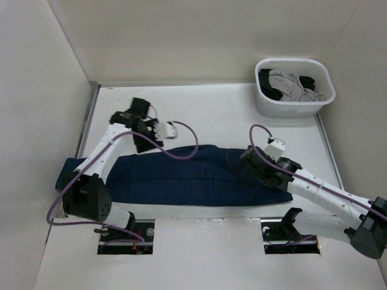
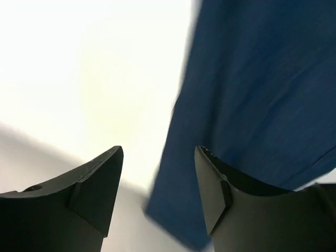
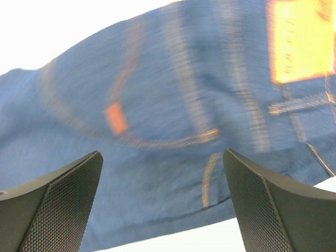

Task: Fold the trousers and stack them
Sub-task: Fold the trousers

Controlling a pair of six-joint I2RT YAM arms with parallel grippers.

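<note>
The dark navy jeans point(image 1: 193, 178) lie flat and lengthwise across the table, leg ends at the left and waist at the right. My left gripper point(image 1: 147, 142) hovers over their far edge near the left-middle. In the left wrist view it point(image 2: 157, 152) is open and empty, over the edge of the blue cloth point(image 2: 252, 94). My right gripper point(image 1: 249, 157) hovers over the waist end. In the right wrist view it point(image 3: 163, 155) is open and empty above the denim point(image 3: 157, 79), with orange stitching and the tan waist patch point(image 3: 299, 42) in sight.
A white basket point(image 1: 266, 104) stands at the back right and holds a grey garment point(image 1: 293, 86) and a black garment point(image 1: 268, 84). White walls close in the table on the left, back and right.
</note>
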